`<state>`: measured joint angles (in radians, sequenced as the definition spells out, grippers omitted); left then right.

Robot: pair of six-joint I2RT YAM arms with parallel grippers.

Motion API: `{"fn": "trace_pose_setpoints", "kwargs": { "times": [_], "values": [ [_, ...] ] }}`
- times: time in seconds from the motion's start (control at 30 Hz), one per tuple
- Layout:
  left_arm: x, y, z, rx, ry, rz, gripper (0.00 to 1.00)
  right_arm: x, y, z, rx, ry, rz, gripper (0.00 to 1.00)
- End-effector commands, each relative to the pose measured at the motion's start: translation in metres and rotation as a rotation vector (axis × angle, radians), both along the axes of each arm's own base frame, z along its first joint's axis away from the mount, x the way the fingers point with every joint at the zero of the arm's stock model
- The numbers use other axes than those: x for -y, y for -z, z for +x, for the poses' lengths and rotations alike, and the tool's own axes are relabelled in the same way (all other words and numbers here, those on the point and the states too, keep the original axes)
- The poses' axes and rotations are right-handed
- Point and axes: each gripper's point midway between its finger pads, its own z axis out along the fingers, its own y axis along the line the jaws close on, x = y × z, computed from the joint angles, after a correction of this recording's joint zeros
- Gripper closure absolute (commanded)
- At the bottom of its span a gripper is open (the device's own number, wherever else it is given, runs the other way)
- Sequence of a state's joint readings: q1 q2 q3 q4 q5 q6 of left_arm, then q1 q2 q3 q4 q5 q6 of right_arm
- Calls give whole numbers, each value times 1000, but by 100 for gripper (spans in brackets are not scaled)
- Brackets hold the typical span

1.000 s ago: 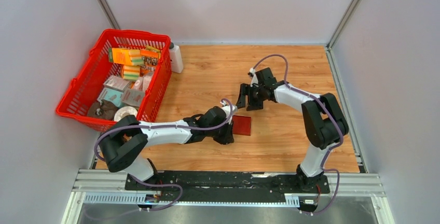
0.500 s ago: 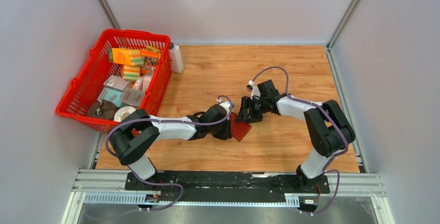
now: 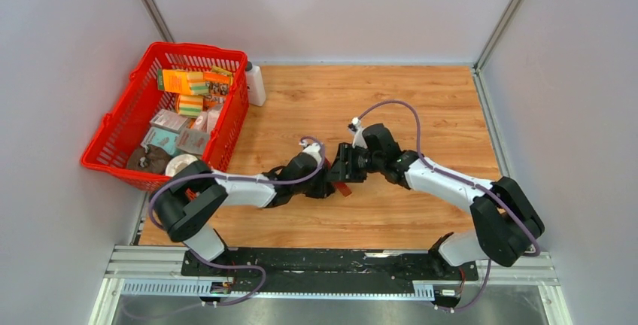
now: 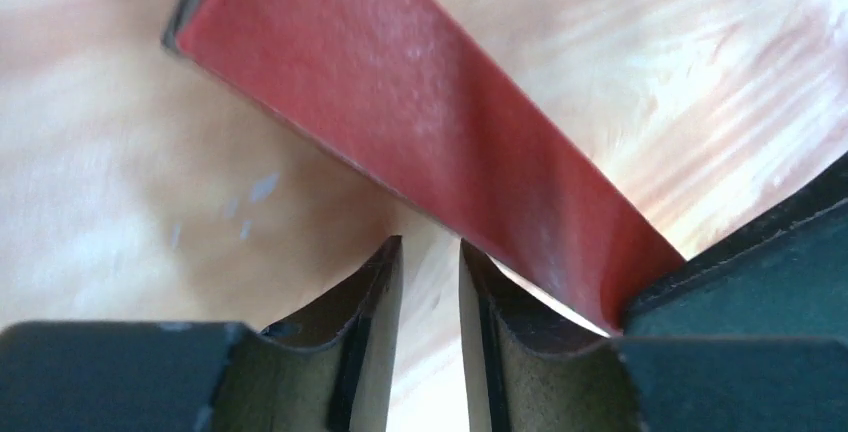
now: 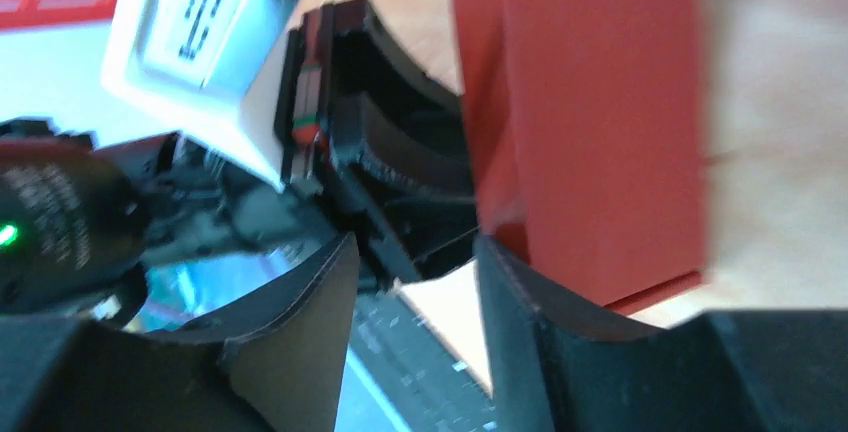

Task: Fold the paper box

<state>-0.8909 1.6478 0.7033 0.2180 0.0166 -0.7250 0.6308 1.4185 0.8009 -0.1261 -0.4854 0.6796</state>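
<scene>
The paper box [image 3: 344, 189] is dark red cardboard; only a small corner shows in the top view, between the two grippers. In the left wrist view it [image 4: 420, 122] is a slanted red panel, raised off the wood, just past my right-hand finger. My left gripper [image 3: 328, 183] [image 4: 430, 264] is almost shut, with a thin gap and nothing in it. My right gripper [image 3: 342, 172] [image 5: 415, 264] is open and empty. The box [image 5: 600, 122] stands beside the outer face of its right finger, and the left gripper's black body [image 5: 385, 152] lies close behind.
A red mesh basket [image 3: 197, 47] with several printed packages stands at the back left. A white bottle [image 3: 255, 84] stands by its far right corner. Grey walls close in the wooden table [image 3: 421, 99] on three sides.
My right arm has swung left and up until its gripper meets the left gripper. The box, lying flat a second ago, is tipped up and mostly hidden between them.
</scene>
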Motion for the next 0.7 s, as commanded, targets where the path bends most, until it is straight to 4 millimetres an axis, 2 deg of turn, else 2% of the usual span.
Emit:
{"fn": "trace_pose_setpoints", "kwargs": {
  "times": [0.0, 0.03, 0.07, 0.1, 0.13, 0.17, 0.2, 0.23, 0.27, 0.3, 0.33, 0.37, 0.4, 0.43, 0.47, 0.5, 0.53, 0.57, 0.6, 0.63, 0.67],
  "values": [
    [-26, 2, -44, -32, -1, -138, 59, -33, -46, -51, -27, -104, 179, 46],
    [-42, 18, -73, -80, 45, -115, 58, -32, -52, -57, -20, -120, 193, 45],
    [-46, 17, -92, -104, 91, -130, 58, -29, -52, -63, -27, -132, 187, 43],
    [-50, 3, -103, -97, 111, -172, 58, -26, -62, -63, 22, -151, 182, 42],
    [-59, 7, -124, -134, 157, -174, 58, -22, -63, -61, 35, -145, 154, 41],
    [-63, 2, -131, -130, 180, -175, 58, -15, -55, -63, 19, -137, 98, 39],
    [-76, -5, -140, -134, 195, -149, 57, -9, -54, -56, 74, -115, 55, 37],
    [-79, -17, -137, -95, 190, -136, 58, -7, -59, -50, 99, -100, 36, 35],
    [-87, -22, -138, -58, 208, -107, 58, -2, -54, -50, 94, -87, -2, 33],
    [-99, -36, -142, -29, 210, -103, 58, 2, -51, -45, 122, -79, -33, 32],
    [-102, -56, -133, 37, 183, -108, 58, 5, -52, -42, 142, -70, -58, 32],
    [-111, -64, -130, 78, 170, -92, 57, 16, -43, -41, 128, -44, -126, 30],
    [-126, -72, -130, 105, 141, -77, 57, 33, -35, -25, 173, 51, -226, 29],
    [-134, -93, -117, 178, 76, -76, 57, 45, -32, -21, 191, 90, -285, 26],
    [-143, -103, -113, 218, 49, -63, 57, 58, -35, -22, 213, 117, -328, 22],
    [-155, -114, -112, 255, 24, -60, 57, 75, -37, -12, 268, 191, -394, 20],
    [-162, -142, -102, 327, -27, -82, 54, 87, -44, -9, 304, 235, -427, 19],
    [-168, -157, -99, 382, -35, -81, 54, 103, -61, -13, 350, 277, -439, 14],
    [-174, -174, -96, 434, -49, -103, 53, 119, -74, -8, 405, 334, -467, 13],
    [-182, -206, -92, 503, -89, -139, 52, 128, -88, -8, 443, 366, -466, 11],
    [-188, -222, -90, 566, -84, -132, 51, 144, -110, -15, 501, 396, -447, 8]
  ]
}}
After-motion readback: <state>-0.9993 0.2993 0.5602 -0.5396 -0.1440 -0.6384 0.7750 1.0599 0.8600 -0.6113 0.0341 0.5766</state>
